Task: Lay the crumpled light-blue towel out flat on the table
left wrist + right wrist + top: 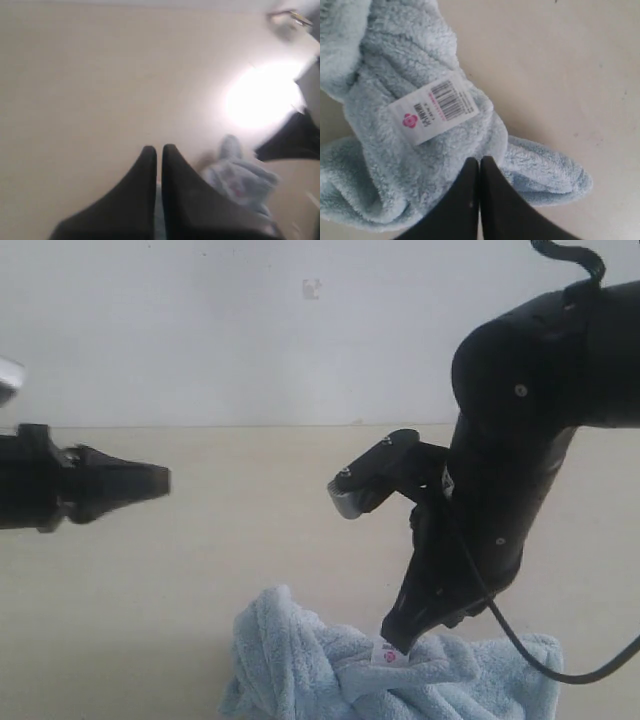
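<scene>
The light-blue towel lies crumpled in a heap at the front of the cream table; its white tag with a pink flower faces up. My right gripper points steeply down with its tips at the towel beside the tag. In the right wrist view the gripper is shut, its tips pressed together over the fleece just below the tag, with no fold between them. My left gripper hovers level at the left, shut and holding nothing. The left wrist view shows that gripper and the blurred towel.
The right arm's bulky black body and its cable stand over the towel's right part. A white-grey wall runs behind the table. A bright glare sits on the table in the left wrist view.
</scene>
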Controlling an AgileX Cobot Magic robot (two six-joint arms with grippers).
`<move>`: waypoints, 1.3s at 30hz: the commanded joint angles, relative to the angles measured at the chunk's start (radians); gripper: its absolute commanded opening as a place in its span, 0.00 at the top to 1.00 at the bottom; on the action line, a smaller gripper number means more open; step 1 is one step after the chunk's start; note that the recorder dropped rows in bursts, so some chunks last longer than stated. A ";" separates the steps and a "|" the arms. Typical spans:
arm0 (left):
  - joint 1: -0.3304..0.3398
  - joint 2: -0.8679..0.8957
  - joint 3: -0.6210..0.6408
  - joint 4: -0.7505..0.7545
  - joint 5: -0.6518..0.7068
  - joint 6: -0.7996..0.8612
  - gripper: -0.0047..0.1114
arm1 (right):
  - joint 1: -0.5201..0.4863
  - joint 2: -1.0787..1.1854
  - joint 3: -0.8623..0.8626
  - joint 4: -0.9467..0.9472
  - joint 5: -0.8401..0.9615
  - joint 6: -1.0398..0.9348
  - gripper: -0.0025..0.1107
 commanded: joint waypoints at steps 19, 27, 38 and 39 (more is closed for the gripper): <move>-0.149 0.171 -0.136 0.256 0.862 -0.152 0.93 | -0.031 -0.016 0.062 0.036 -0.165 0.040 0.98; -0.205 0.171 -0.137 -0.171 1.093 0.383 0.93 | -0.031 -0.016 0.062 0.039 -0.168 0.040 0.98; -0.420 0.186 -0.361 -1.494 1.438 1.591 0.93 | -0.031 -0.016 0.062 0.060 -0.154 0.040 0.98; -0.424 0.186 -0.362 -1.537 1.420 1.593 0.93 | -0.031 -0.016 0.062 0.060 -0.154 0.040 0.98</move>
